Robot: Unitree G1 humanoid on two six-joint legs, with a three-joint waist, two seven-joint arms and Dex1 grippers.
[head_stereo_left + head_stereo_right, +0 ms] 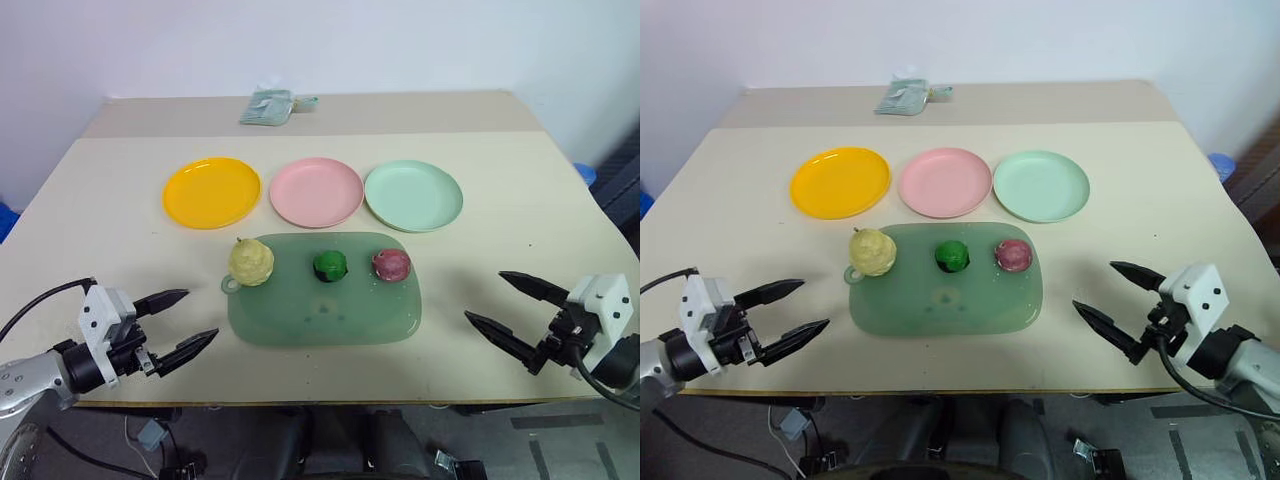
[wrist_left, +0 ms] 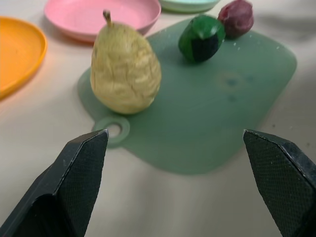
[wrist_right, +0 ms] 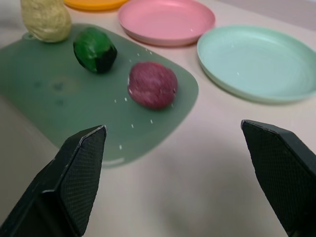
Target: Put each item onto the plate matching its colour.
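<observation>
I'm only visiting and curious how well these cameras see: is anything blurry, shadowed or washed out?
Left eye view: even, soft light; the green tray shows pale sheen, and the far packet is too soft to identify. Left wrist view: the yellow pear is crisp, and the near black fingertips are sharp too. Right wrist view: the maroon ball is fairly sharp; a faint shadow lies on the table.

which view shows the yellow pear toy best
The left wrist view: the yellow pear toy stands close and whole there, stem and bumpy skin clear, on the green tray. Both eye views show it small at the tray's left end. The right wrist view catches its lower part at the frame's edge.
</observation>
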